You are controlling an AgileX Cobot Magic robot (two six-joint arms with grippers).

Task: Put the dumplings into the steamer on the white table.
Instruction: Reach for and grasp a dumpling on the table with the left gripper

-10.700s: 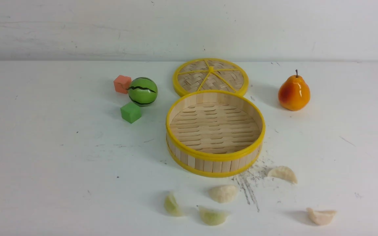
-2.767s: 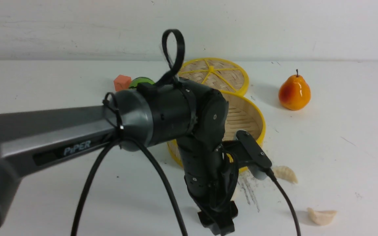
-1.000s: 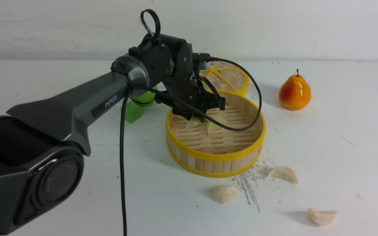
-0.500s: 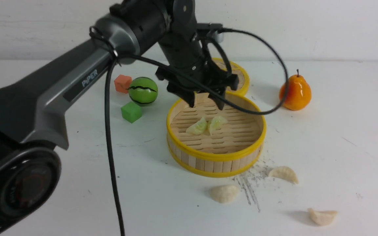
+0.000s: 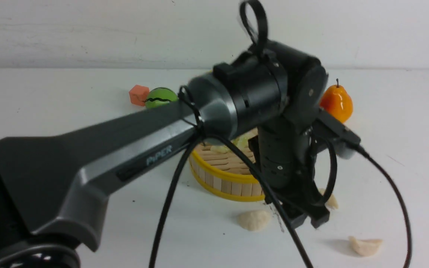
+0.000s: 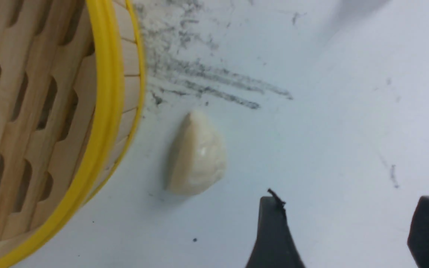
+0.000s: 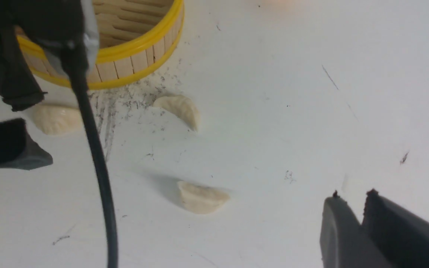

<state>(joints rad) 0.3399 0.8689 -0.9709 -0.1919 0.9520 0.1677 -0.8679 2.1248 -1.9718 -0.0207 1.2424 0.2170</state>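
You have five dumplings in all. Two pale green dumplings [image 5: 242, 142] lie inside the steamer [image 5: 218, 179], showing only in part behind your left arm. The other three are cream and lie on the white table [image 5: 58, 100], between the steamer and the near edge. The leftmost cream dumpling [image 5: 253, 219] sits just beside the steamer's wall. The middle cream dumpling [image 5: 333, 202] is half hidden behind the arm. The rightmost cream dumpling [image 5: 365, 246] lies closest to the near edge, well apart from the steamer. One dark grey smudge [image 6: 214, 80] marks the table beside the leftmost one.

Your left claw [image 5: 308, 222] points down above the table among these three, its two fingers spread wide with nothing between them. In the left wrist view the leftmost dumpling lies clear of both fingers. Your right claw [image 7: 353, 197] hangs over bare table toward the right edge, its two fingers drawn nearly together with only a slit between them, holding nothing.

Toward the far edge you have one pear [image 5: 336, 105] on the right, one watermelon ball [image 5: 160, 97] and one orange cube [image 5: 139, 95] on the left.
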